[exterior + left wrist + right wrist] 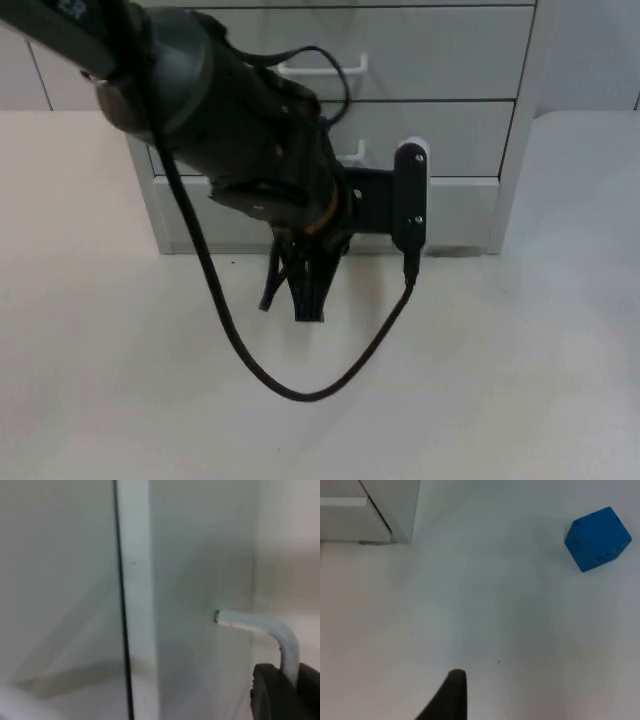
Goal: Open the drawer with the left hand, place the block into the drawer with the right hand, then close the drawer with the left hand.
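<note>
A grey drawer cabinet [440, 60] stands at the back of the table, its drawers looking closed. My left gripper [290, 300] hangs low in front of the lowest drawer [465, 215], pointing down, its two fingers closed on the handle. In the left wrist view the white handle [260, 625] of that drawer bends down into the black fingertip [272, 695], so the gripper is right at the handle. The blue block [597, 539] lies on the white table, well apart from my right gripper [451, 697], which waits above the bare table.
White handles [325, 70] show on the upper drawers. The cabinet's lower corner [395, 515] appears in the right wrist view, with open table between it and the block. The left arm covers the cabinet's left half.
</note>
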Robot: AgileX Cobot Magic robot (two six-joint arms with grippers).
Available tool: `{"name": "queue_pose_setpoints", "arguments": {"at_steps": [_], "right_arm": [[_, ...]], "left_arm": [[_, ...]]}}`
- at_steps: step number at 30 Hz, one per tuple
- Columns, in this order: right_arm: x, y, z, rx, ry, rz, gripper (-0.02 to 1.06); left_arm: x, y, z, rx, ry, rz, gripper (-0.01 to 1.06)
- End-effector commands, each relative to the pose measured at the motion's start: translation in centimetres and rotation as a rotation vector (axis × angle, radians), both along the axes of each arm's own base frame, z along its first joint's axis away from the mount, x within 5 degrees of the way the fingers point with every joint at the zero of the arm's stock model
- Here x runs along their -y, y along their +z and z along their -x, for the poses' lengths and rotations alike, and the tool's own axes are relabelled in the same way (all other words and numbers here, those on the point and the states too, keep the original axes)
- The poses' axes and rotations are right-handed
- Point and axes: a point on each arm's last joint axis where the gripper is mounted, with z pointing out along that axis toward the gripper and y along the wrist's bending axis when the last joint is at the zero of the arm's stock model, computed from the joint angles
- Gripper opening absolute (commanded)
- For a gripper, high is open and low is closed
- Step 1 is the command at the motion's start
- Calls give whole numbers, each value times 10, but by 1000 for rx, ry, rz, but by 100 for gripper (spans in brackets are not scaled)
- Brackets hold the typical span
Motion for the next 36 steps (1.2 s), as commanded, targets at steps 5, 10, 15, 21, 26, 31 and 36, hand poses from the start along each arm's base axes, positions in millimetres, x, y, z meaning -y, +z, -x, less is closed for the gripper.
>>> {"name": "queue_pose_setpoints", "arguments": {"at_steps": [5,10,15,21,26,31,36], "right_arm": [[0,0,0,7,-2,0,105],[0,-1,0,3,-2,0,105],[0,-1,0,3,-2,0,105],[1,-1,0,3,-2,2,105],[1,-1,0,3,-2,2,105],[1,-1,0,3,-2,2,105],[1,-1,0,3,-2,2,105]], "left_arm": [[-7,-26,56,-251,201,-201,0],[-3,-20,82,-309,197,-182,0],[-4,-6,104,-337,213,-162,0],[-10,0,116,-387,271,-123,0],[-17,-6,125,-432,309,-122,0],[-13,-8,127,-451,304,-57,0],[-12,-8,127,-454,297,-50,0]]}}
